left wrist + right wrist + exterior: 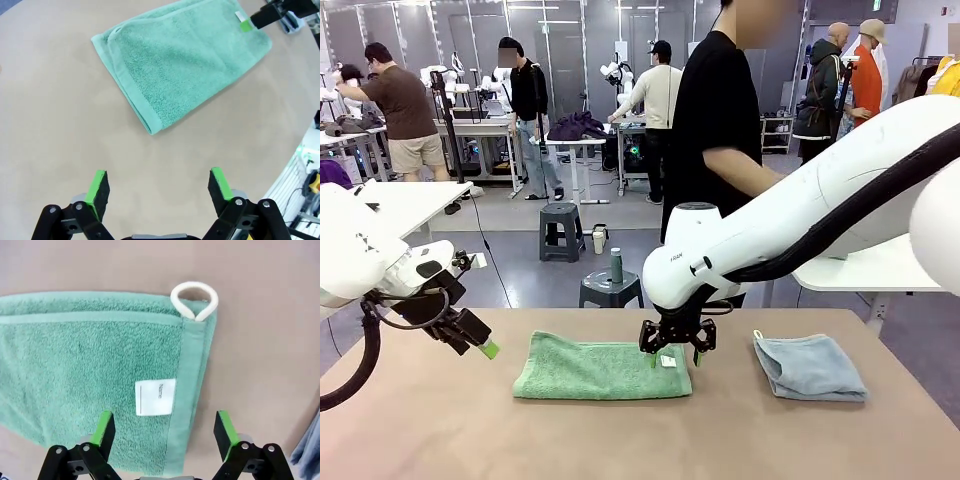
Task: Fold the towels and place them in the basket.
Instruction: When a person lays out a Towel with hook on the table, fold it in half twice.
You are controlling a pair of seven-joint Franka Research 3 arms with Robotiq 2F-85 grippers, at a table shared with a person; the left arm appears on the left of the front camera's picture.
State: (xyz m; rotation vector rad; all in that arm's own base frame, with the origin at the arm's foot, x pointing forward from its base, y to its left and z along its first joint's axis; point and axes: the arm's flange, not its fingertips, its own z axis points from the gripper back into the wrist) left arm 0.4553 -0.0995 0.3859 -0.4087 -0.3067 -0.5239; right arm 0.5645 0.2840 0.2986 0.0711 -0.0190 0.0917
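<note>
A mint green towel (600,368) lies folded lengthwise at the middle of the tan table, also seen in the left wrist view (185,60) and the right wrist view (90,365). Its white tag (155,397) and white hanging loop (195,301) sit at its right end. My right gripper (675,355) hovers open just over that end, jaws straddling the tag and hem (162,432). My left gripper (480,343) hangs open above bare table left of the towel (157,187). A pale grey-blue towel (810,366) lies folded at the right. The basket is out of view.
A person in a black shirt (720,130) stands at the far side of the table (620,440), behind the right arm. A white side table (865,270) stands at the right. Stools (610,288) and other people are farther back.
</note>
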